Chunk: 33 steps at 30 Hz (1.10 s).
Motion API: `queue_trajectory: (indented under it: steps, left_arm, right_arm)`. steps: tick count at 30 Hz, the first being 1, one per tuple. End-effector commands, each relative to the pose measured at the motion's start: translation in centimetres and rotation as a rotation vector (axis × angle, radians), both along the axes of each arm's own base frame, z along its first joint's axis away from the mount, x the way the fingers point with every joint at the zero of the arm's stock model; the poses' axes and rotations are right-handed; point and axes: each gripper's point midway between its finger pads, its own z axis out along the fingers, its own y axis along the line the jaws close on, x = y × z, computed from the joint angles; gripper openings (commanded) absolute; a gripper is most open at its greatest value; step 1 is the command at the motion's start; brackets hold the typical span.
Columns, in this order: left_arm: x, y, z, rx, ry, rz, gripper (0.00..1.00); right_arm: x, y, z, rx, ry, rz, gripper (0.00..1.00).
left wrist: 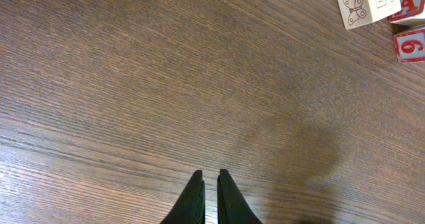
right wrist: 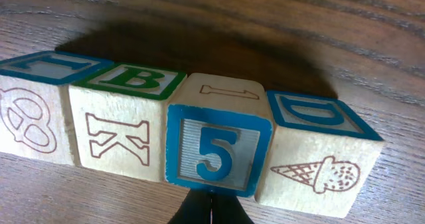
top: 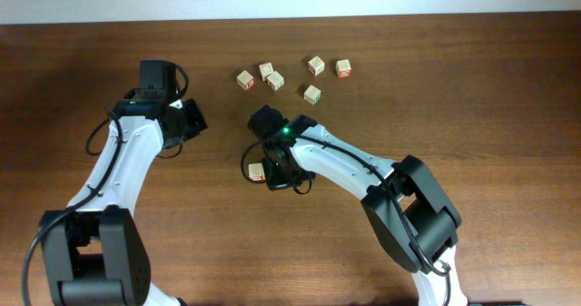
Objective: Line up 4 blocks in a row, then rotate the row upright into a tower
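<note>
The four blocks stand side by side in a row in the right wrist view. From the left they are a pretzel-faced block (right wrist: 30,117) with a blue top, a "K" block (right wrist: 119,134) with a green "B" on top, a blue "5" block (right wrist: 218,151) and an ice-cream block (right wrist: 322,161) with a blue "D" on top. The "5" block sits flush in the row. My right gripper (right wrist: 210,194) is shut, its tips against that block's lower edge. From overhead the right gripper (top: 275,167) covers the row except one end block (top: 256,171). My left gripper (left wrist: 210,174) is shut over bare wood.
Several paler cubes lie scattered at the back of the table, among them one (top: 245,79) at the left and one (top: 343,68) at the right. The left wrist view catches a butterfly cube (left wrist: 368,4) and a red "6" cube (left wrist: 410,46) at its top right corner.
</note>
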Motion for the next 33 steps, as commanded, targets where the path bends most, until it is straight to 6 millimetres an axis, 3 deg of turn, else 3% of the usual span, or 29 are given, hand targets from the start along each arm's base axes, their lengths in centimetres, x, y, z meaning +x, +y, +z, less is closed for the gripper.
queue_trajectory:
  steps: [1, 3, 4, 5, 6, 7, 9, 11, 12, 15, 18, 22, 25, 28, 33]
  left_arm:
    - [0.5, 0.1, 0.6, 0.0, -0.015, 0.009, 0.06]
    - [0.4, 0.1, 0.5, -0.001, -0.011, 0.009, 0.05]
    - [-0.3, 0.0, 0.2, 0.006, 0.02, -0.013, 0.01]
    - [-1.4, 0.1, -0.2, 0.016, 0.064, -0.038, 0.0]
    - [-2.4, 0.0, -0.5, 0.014, 0.108, -0.039, 0.0]
    - [-3.1, -0.4, -0.7, 0.002, 0.136, -0.048, 0.0]
    - [-5.0, -2.8, -1.1, -0.027, 0.206, -0.155, 0.0]
    - [-6.1, -6.3, -1.3, -0.045, 0.22, -0.341, 0.0]
    - [-6.2, -7.4, -1.7, -0.042, 0.228, -0.371, 0.0]
    - [-7.3, -7.8, -4.2, -0.035, 0.3, -0.413, 0.0]
    - [-7.5, -9.4, -5.1, -0.134, 0.321, -0.401, 0.0]
    - [-8.4, -9.3, -6.2, -0.155, 0.365, -0.326, 0.0]
    - [-8.7, -10.7, -7.1, -0.16, 0.382, -0.358, 0.0]
    - [-8.5, -12.3, -7.2, -0.154, 0.356, -0.401, 0.0]
    - [-8.1, -12.3, -7.2, -0.15, 0.339, -0.402, 0.0]
  right_arm:
    - [-1.0, -0.1, 2.1, 0.019, 0.042, 0.018, 0.05]
    - [0.3, -0.6, 6.9, 0.069, -0.022, 0.011, 0.04]
    - [1.6, -2.3, 10.5, 0.109, -0.08, -0.022, 0.04]
    - [2.8, -5.2, 12.6, 0.13, -0.106, -0.058, 0.04]
    - [3.7, -7.6, 13.1, 0.153, -0.09, -0.065, 0.04]
    - [4.2, -9.3, 13.0, 0.187, -0.06, -0.051, 0.09]
    - [4.6, -12.1, 10.9, 0.291, 0.01, -0.044, 0.1]
    - [4.1, -12.1, 8.1, 0.378, 0.022, 0.009, 0.07]
    - [3.9, -11.9, 5.7, 0.386, 0.0, 0.012, 0.05]
    - [3.9, -11.8, 2.9, 0.401, -0.03, -0.029, 0.04]
    - [3.9, -11.5, 2.3, 0.411, -0.048, -0.032, 0.04]
    - [4.7, -10.3, 1.6, 0.41, -0.086, -0.04, 0.04]
    - [4.9, -10.0, 1.7, 0.415, -0.1, -0.032, 0.05]
    - [4.8, -9.0, 1.7, 0.402, -0.112, -0.018, 0.05]
    - [4.8, -9.0, 1.6, 0.395, -0.106, -0.041, 0.05]
